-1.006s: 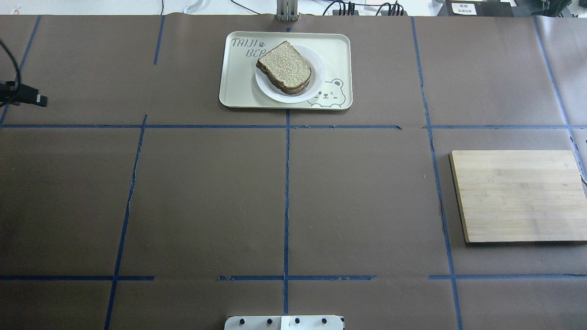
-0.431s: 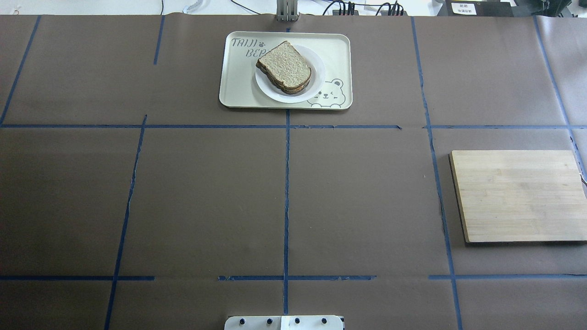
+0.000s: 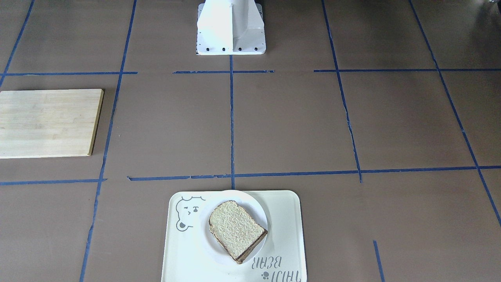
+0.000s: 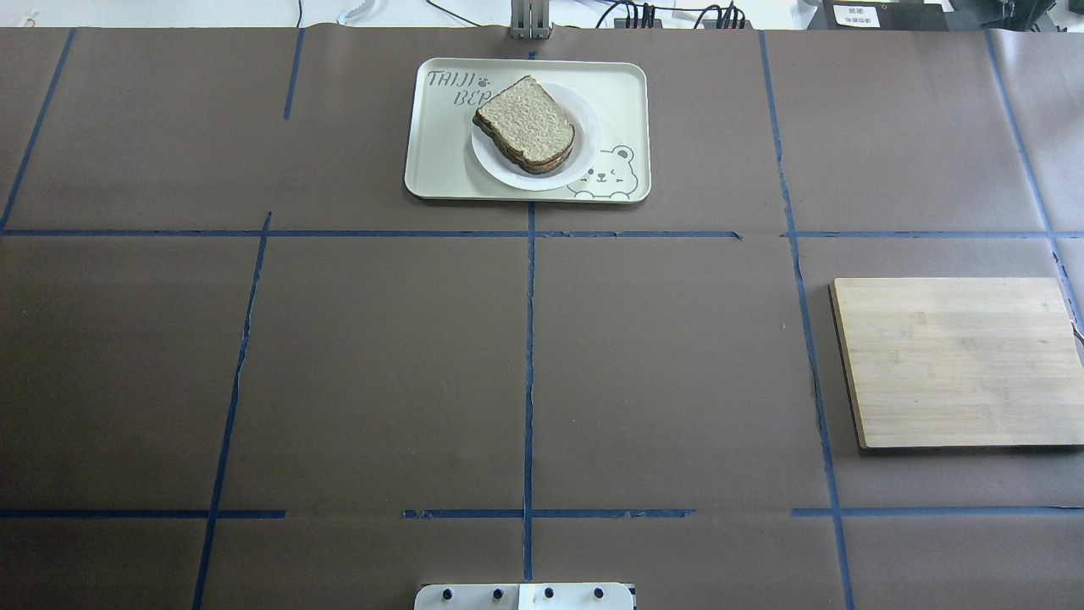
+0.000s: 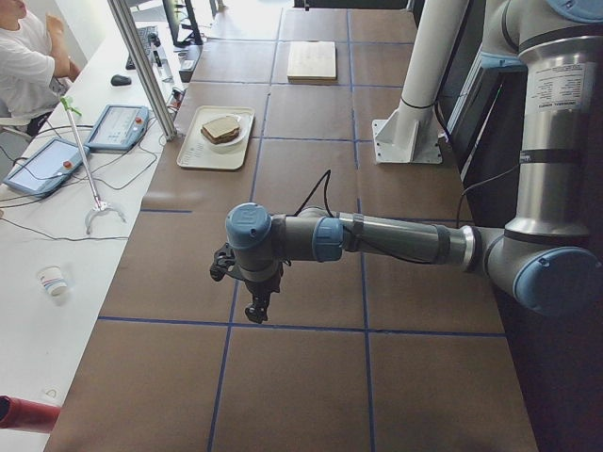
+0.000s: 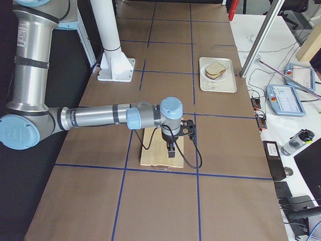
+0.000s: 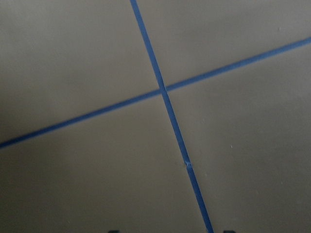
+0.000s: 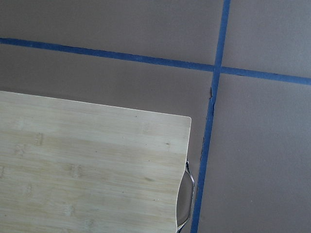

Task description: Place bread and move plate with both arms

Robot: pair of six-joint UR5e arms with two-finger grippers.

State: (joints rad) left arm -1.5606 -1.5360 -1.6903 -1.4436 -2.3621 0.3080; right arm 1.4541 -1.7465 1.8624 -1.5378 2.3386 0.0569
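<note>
The bread [image 4: 527,123] lies on the white plate [image 4: 586,146], which sits on the cream bear tray [image 4: 440,161] at the far middle of the table. The bread [image 3: 236,229] and the plate [image 3: 254,207] also show in the front-facing view. My left gripper [image 5: 256,311] hangs over bare table far from the tray. Its two fingertips barely show at the bottom edge of the left wrist view [image 7: 170,231], wide apart with nothing between them. My right gripper [image 6: 171,150] hangs over the wooden board [image 6: 153,153]; it is open.
A wooden cutting board [image 4: 957,360] lies at the right side of the table, and its corner shows in the right wrist view [image 8: 87,170]. The white robot base [image 3: 231,27] stands at the near edge. Blue tape lines cross the brown table cover. A person sits at the side bench [image 5: 28,56].
My left gripper, seen a second ago at the overhead view's left edge, has drawn out of that view. The bread, plate and tray have not moved.
</note>
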